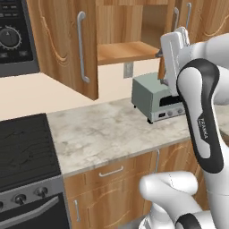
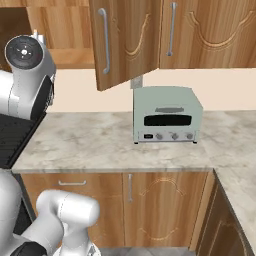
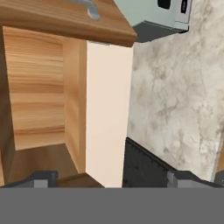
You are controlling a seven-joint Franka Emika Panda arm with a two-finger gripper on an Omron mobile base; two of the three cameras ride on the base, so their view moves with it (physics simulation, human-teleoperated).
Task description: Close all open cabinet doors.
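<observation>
**Arm raised between two open wall-cabinet doors, neither yet pushed**

While both wall-cabinet doors stand swung out over the counter, the work sits at its approach step, and by this reading no door has yet been shut. The left cabinet door (image 1: 67, 44) hangs wide open at the left of the left base view, its long silver bar handle (image 1: 81, 47) facing the camera. The right cabinet door (image 2: 125, 40) projects forward in the right base view, above the toaster oven (image 2: 167, 115), with a closed neighbouring door (image 2: 205, 32) just beside it. Between them lies the bare cabinet shelf (image 1: 127, 51). The gripper (image 3: 111, 177) is raised near that shelf, its fingertips (image 3: 41, 179) spread wide with nothing between them. The hand view looks into the cabinet interior (image 3: 37, 87), with one door's edge along its top.

The next move probably calls for setting the fingers against the outer face of one door, away from the hinge, and sweeping it round until it meets the frame; which door comes first cannot be told.

The counter (image 1: 103, 134) is pale marbled stone, well lit. A black stove (image 1: 24, 147) adjoins it at the left, a microwave (image 1: 13, 38) hangs above, and lower cabinets (image 2: 150, 200) run beneath.
</observation>
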